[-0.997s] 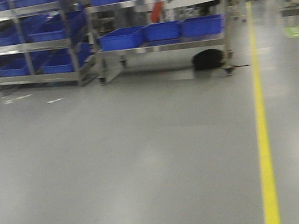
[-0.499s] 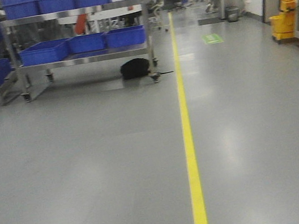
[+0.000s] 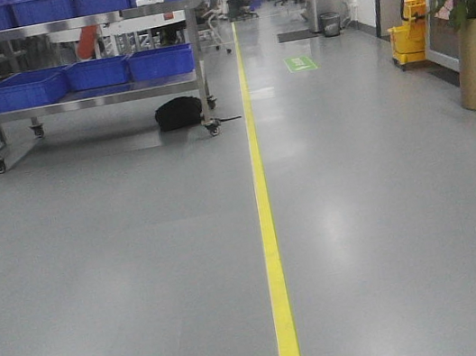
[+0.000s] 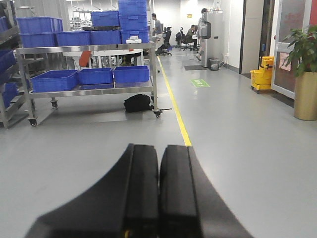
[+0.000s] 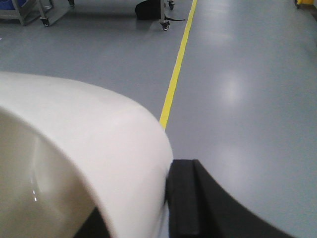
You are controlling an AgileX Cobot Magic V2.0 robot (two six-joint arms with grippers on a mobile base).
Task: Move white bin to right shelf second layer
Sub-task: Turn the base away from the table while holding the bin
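Carrying appears to be the step in hand. The right gripper [image 5: 159, 203] pinches the rim wall of the white bin [image 5: 74, 144], one finger outside and the other inside the mouth. The left gripper [image 4: 158, 163] is closed on nothing, its fingers pressed together. No roller-lined shelf level shows in any view. Ahead and left of the right claw stands only a wheeled steel cart [image 3: 66, 25] with blue crates [image 3: 97, 74]. Recommended: keep the bin level, the single-wall pinch firm and the travel smooth, staying clear of the cart.
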